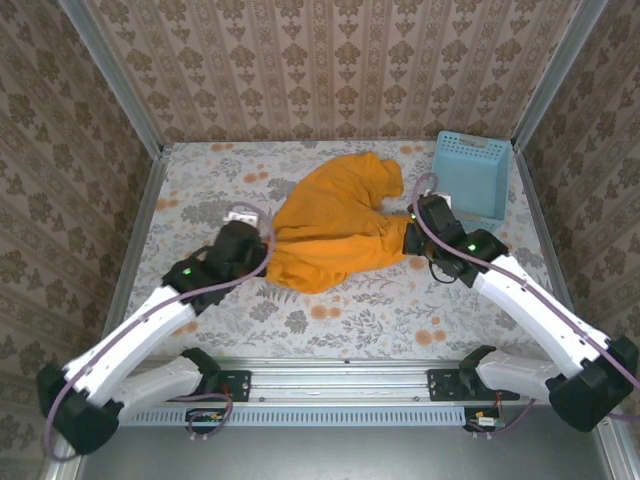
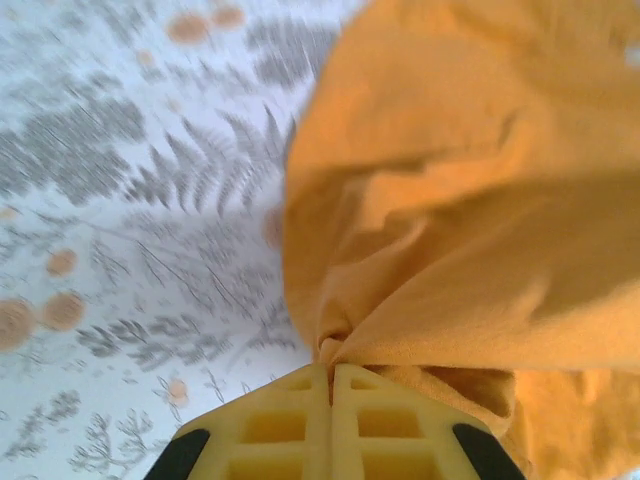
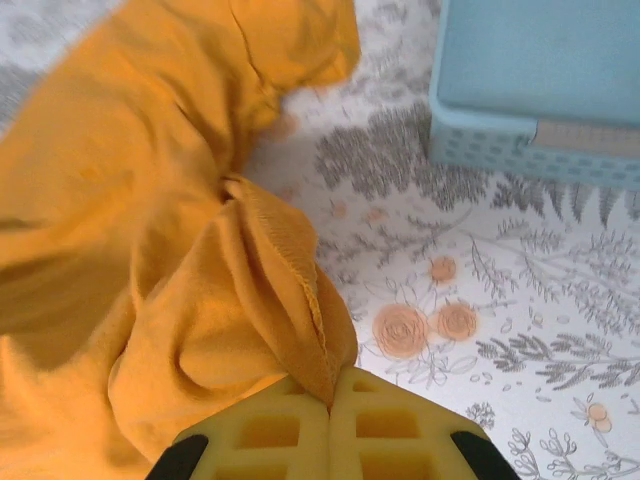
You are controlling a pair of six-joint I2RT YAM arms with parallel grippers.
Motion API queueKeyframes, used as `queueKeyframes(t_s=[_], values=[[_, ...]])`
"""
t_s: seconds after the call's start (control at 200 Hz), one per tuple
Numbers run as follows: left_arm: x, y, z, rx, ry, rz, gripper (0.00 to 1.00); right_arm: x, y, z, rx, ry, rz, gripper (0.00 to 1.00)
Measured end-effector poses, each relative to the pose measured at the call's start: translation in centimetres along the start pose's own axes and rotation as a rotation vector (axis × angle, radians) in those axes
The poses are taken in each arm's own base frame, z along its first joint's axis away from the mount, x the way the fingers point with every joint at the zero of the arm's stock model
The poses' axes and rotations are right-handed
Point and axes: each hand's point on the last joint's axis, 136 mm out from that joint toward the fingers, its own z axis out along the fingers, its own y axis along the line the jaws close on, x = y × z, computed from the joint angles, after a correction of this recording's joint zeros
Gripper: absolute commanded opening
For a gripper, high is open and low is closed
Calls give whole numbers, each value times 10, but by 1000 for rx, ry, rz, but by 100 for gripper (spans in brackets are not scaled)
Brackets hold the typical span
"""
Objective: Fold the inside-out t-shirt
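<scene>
I see my left gripper (image 2: 332,368) pinching the t-shirt (image 1: 335,230) at nine o'clock. My right gripper (image 3: 330,400) pinches its three o'clock edge.

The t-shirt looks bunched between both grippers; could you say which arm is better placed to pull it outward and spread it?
Probably the left. The left gripper is shut on the t-shirt with bare table beside it, whereas the right gripper, also gripping cloth, has the blue basket close by.

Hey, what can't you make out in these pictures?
Left wrist view: t-shirt blurred and cut by the frame; which part the left gripper pinches is unclear.
Right wrist view: basket cut by the top and right edges.
Top view: bunched folds hide the t-shirt's neckline.
</scene>
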Motion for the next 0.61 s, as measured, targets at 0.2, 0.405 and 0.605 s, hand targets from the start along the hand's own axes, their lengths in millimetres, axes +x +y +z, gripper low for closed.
queueKeyframes(t_s=[0.2,0.405,0.605], values=[[-74,11,-89,104,-320,-117,0,-52,2,-77,-139,-190,59,0],[-104,11,-113,128,-419,-154,0,-54,6,-100,-235,-225,87,0],[-84,16,-4,-7,-136,-165,0,-11,22,-19,-146,11,18,0]])
